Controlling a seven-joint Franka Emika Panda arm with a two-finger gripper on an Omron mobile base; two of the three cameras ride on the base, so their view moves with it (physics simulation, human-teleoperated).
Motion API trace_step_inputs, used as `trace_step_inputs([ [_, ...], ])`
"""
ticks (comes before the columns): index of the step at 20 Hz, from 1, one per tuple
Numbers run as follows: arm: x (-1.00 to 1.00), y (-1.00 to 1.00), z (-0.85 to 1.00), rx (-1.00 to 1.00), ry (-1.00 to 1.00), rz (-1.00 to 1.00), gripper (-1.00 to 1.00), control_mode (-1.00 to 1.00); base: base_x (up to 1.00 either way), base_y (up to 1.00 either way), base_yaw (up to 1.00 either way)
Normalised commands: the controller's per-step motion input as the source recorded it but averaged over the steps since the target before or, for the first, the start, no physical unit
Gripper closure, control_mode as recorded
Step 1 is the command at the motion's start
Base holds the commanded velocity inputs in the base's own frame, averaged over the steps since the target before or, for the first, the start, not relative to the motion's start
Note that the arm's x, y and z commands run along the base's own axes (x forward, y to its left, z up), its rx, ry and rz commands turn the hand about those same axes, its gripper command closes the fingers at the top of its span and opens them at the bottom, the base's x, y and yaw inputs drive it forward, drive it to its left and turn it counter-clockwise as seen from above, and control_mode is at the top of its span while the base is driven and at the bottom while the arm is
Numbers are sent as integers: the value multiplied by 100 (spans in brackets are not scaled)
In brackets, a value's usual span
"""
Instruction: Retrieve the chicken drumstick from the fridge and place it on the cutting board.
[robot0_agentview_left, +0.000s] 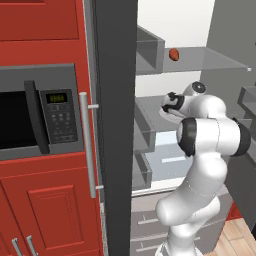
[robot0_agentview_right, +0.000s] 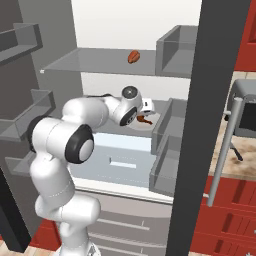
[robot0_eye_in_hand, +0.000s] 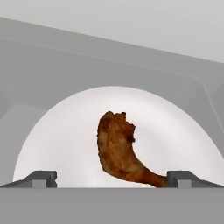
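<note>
Pale grey walls and clear glass shelves are seen inside the tall dark grey fridge (robot0_agentview_left: 117, 125), flanked by red cabinets (robot0_agentview_left: 45, 210). Directly ahead of the widely spread two-finger gripper (robot0_eye_in_hand: 112, 179), a reddish-brown chicken drumstick (robot0_eye_in_hand: 120, 151) lies on a round white plate (robot0_eye_in_hand: 57, 140), unheld, its thin end beside one fingertip (robot0_eye_in_hand: 183, 178).

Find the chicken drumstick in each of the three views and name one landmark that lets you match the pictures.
Left base view: hidden behind the arm's wrist inside the fridge.
Right base view: chicken drumstick just right of the wrist, on the white plate on the middle shelf.
Hand view: centre, lying on the plate, between the tips of the open gripper.
Shared landmark: the white plate, in the right base and hand views.
</note>
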Motion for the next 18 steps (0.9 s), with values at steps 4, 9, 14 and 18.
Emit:
trace_step_inputs([
  [4, 29, -6, -11, 0, 0, 0, -100, -100, 0, 0, 0],
  [9, 28, -16, -2, 0, 2, 0, -100, -100, 0, 0, 0],
  [14, 4, -1, 0, 0, 7, 0, -100, -100, 0, 0, 0],
  [18, 3, 0, -3, 0, 5, 0, -100, -100, 0, 0, 0],
])
